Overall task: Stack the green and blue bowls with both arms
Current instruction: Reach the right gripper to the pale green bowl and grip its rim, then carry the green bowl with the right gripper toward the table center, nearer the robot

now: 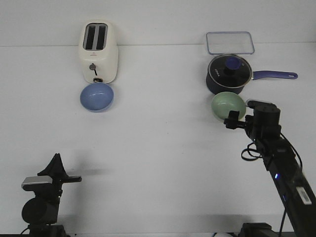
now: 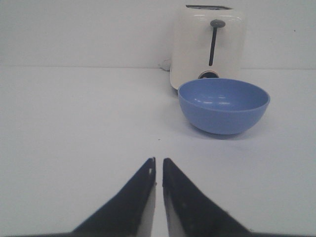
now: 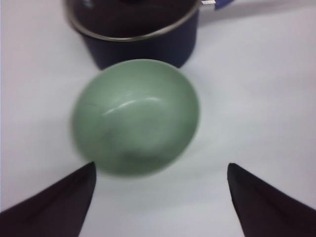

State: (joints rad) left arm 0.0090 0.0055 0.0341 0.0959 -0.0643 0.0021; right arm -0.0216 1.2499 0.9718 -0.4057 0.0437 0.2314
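The light blue bowl (image 1: pixel 97 96) sits upright on the table just in front of the toaster; the left wrist view shows it (image 2: pixel 223 105) well ahead of my left gripper (image 2: pixel 159 160), which is shut and empty near the table's front left (image 1: pixel 59 170). The pale green bowl (image 1: pixel 228 105) sits upright just in front of the navy saucepan. My right gripper (image 3: pixel 160 168) is open and empty just short of the green bowl (image 3: pixel 136 116), its fingertips (image 3: pixel 89 170) apart from the rim. In the front view its fingers show by the green bowl's front right edge.
A cream toaster (image 1: pixel 99 51) stands at the back left. A dark navy saucepan (image 1: pixel 228 74) with a glass lid and a handle pointing right stands directly behind the green bowl. A clear flat lid (image 1: pixel 230 43) lies behind the pan.
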